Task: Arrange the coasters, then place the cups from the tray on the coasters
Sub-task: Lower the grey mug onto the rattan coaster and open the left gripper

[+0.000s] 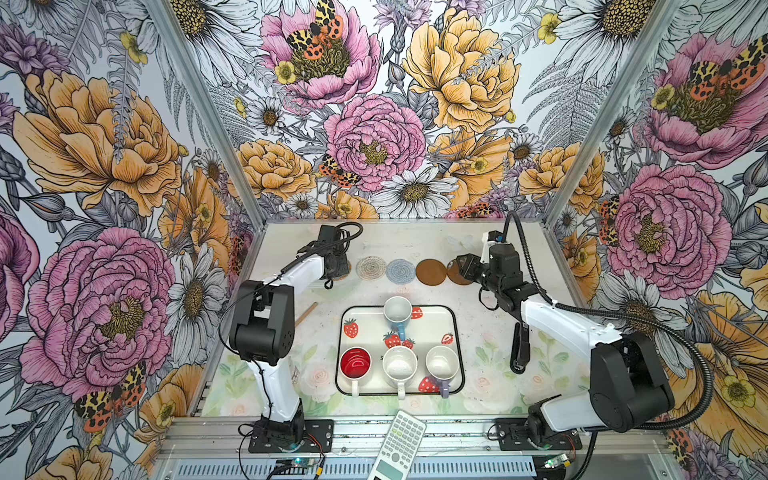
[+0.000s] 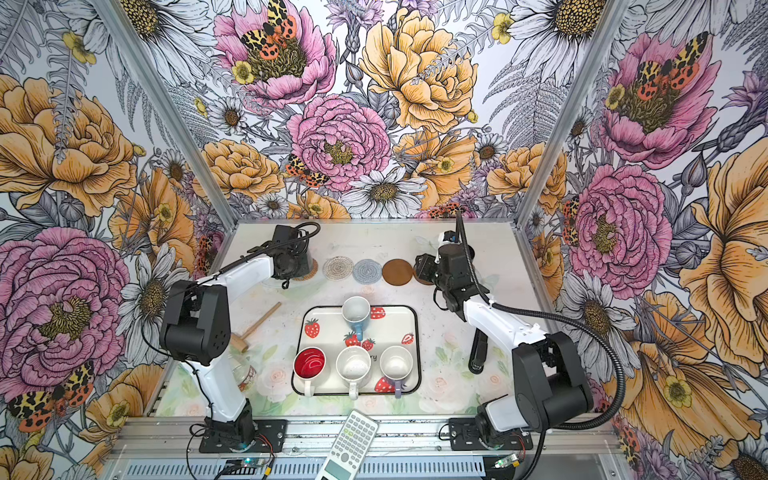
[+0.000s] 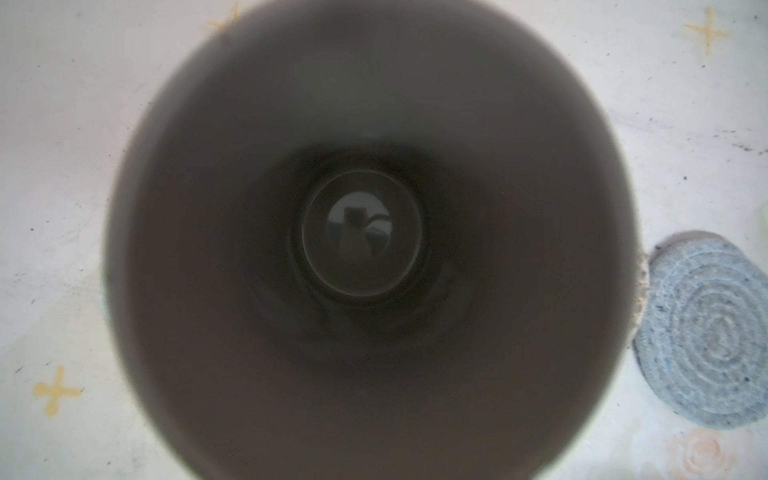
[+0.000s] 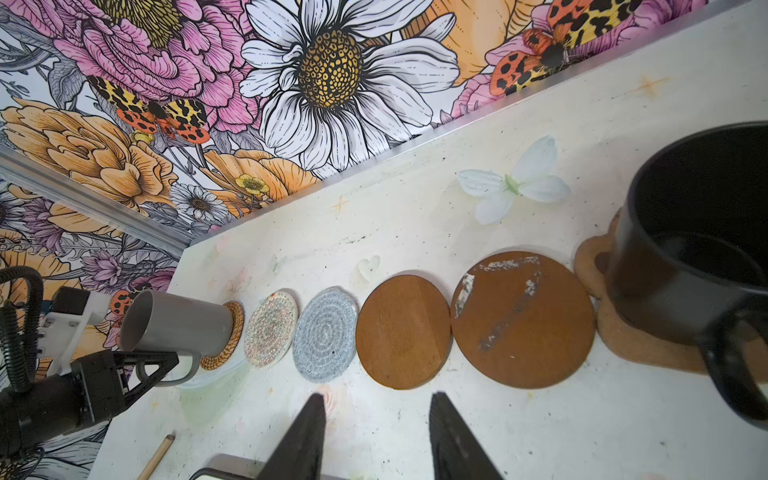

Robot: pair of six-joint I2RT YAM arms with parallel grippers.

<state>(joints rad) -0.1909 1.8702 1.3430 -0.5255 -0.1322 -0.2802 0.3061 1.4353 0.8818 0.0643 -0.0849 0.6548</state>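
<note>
Six coasters lie in a row at the back: tan rattan [image 4: 226, 336], whitish crochet [image 1: 370, 268], blue-grey crochet [image 1: 400, 271], two brown discs [image 1: 431, 272] [image 4: 523, 320] and a brown paw shape [image 4: 648, 345]. The tall grey cup [image 4: 178, 320] stands on the rattan one, with my left gripper [image 4: 168, 363] shut on its handle. A black cup [image 4: 685, 282] sits on the paw coaster. My right gripper [image 4: 376, 397] hangs open and empty in front of the row. The tray [image 1: 455, 332] holds the light blue [image 1: 397, 311], red-inside [image 1: 355, 362], speckled [image 1: 400, 365] and lavender [image 1: 441, 364] cups.
A wooden mallet [image 2: 257, 328] and a glass jar [image 2: 245, 374] lie left of the tray, and a long black object [image 1: 519, 349] lies to its right. A calculator [image 1: 399, 446] hangs over the front rail. A white flower [image 4: 515, 187] is printed on the table top behind the coasters.
</note>
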